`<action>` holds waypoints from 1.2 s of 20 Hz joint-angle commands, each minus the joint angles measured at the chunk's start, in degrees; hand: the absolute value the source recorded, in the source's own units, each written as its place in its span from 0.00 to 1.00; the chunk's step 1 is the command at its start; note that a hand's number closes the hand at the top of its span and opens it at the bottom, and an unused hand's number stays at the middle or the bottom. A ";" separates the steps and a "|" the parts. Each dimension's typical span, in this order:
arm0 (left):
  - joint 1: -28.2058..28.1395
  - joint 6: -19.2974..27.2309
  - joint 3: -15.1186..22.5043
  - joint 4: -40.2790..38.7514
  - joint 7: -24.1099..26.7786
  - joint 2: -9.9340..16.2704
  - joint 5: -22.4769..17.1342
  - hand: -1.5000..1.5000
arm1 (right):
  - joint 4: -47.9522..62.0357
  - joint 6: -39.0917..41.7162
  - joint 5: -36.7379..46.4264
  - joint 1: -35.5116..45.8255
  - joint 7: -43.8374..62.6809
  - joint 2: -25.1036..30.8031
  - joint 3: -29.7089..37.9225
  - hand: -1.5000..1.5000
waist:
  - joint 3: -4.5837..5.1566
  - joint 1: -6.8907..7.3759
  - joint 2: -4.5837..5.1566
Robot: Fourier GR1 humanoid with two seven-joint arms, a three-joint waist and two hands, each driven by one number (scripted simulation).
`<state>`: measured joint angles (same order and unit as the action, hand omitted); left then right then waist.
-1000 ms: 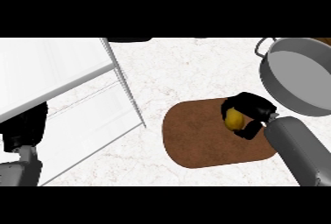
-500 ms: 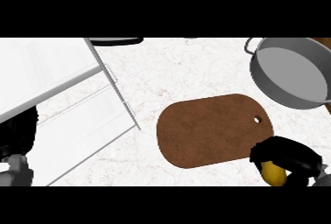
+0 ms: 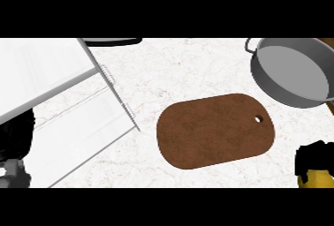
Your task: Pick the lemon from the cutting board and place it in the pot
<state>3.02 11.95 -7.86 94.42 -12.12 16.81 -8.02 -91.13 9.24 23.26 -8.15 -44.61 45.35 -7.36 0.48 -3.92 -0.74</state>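
The brown cutting board [image 3: 212, 131] lies bare in the middle of the marble counter. My right hand [image 3: 313, 156] shows at the lower right corner, off the board's right edge, curled round the yellow lemon [image 3: 315, 177], which pokes out below the fingers. The grey pot [image 3: 294, 70] stands at the upper right, above that hand. My left hand [image 3: 14, 141] is a dark shape at the lower left edge; its fingers do not show.
White panels fill the left side. A dark rounded object [image 3: 114, 41] peeks in at the top edge. A brown strip [image 3: 329, 106] shows at the right edge below the pot.
My right hand has lifted the lemon off the board and drawn it toward the lower right corner. The view has shifted, so pot and board now sit further left and slightly higher.
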 commanded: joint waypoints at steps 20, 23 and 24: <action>8.19 -2.05 5.39 -0.20 -1.02 -3.33 2.28 0.50 | 21.13 9.27 -24.40 19.62 13.53 4.57 24.19 1.00 | -0.53 5.18 1.02; 10.92 -3.49 3.68 -3.73 2.01 -2.83 1.09 0.50 | 29.89 11.58 -23.76 25.86 13.32 6.45 23.80 1.00 | -0.55 5.57 1.33; 6.41 -3.87 3.22 0.25 1.33 -2.66 0.43 0.50 | 31.39 8.24 -20.82 27.23 12.40 4.10 22.39 1.00 | -0.54 5.77 1.09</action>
<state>8.98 10.09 -5.89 91.21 -12.34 14.60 -6.86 -68.64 19.15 -1.21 12.58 -30.68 50.27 16.70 0.30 1.47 0.54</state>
